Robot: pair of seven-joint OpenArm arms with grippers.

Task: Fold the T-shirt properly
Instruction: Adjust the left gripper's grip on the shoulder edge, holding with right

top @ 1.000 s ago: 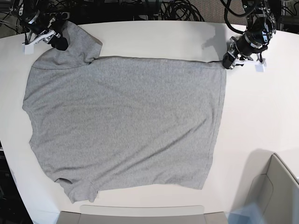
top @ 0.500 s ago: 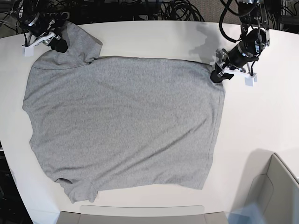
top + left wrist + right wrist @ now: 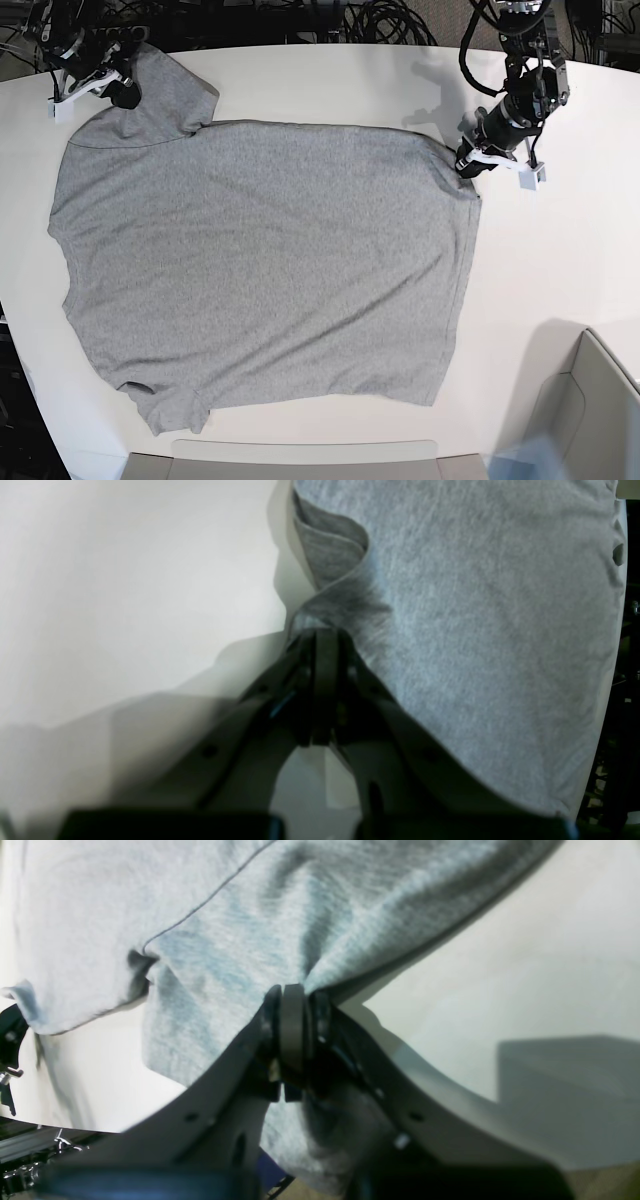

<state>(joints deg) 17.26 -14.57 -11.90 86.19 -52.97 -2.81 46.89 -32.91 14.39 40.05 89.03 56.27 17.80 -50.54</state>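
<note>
The heather-grey T-shirt (image 3: 260,260) lies spread flat on the white table (image 3: 560,260), plain side up, collar end toward the left. At the shirt's far right corner my left gripper (image 3: 466,165) is shut on the hem; the left wrist view shows its fingertips (image 3: 320,632) pinching a bunched fold of the T-shirt (image 3: 475,605). At the far left, my right gripper (image 3: 122,90) is shut on the sleeve. Seen from the right wrist, the black fingers (image 3: 292,1005) clamp puckered cloth of the T-shirt (image 3: 225,940), slightly raised off the table.
A grey bin (image 3: 590,420) stands at the near right corner, and a grey tray edge (image 3: 300,460) runs along the front. Black cables (image 3: 380,20) crowd the area behind the table. Bare table lies right of the shirt.
The left gripper has dragged the hem corner leftward and nearer, rumpling it. The right gripper has closed on the sleeve at the far left.
</note>
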